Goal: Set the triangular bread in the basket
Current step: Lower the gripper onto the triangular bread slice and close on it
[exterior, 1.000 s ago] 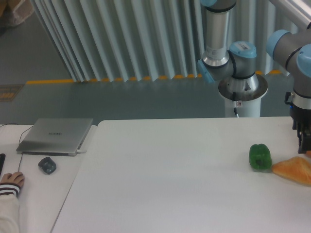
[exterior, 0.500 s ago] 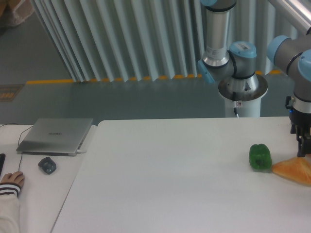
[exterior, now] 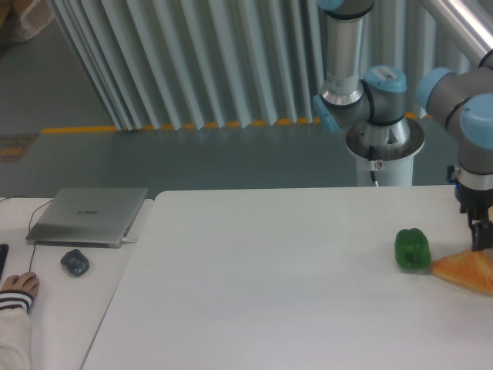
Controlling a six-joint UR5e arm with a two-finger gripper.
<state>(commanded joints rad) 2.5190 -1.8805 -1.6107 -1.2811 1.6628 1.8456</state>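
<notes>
The gripper [exterior: 481, 240] shifted left above the triangular bread [exterior: 467, 270], green pepper [exterior: 412, 248] beside.

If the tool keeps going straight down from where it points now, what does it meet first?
Most likely the triangular bread: the tool hangs just above its back edge, pointing down. The green bell pepper sits off to the side. Depth is unclear from this single view.
</notes>
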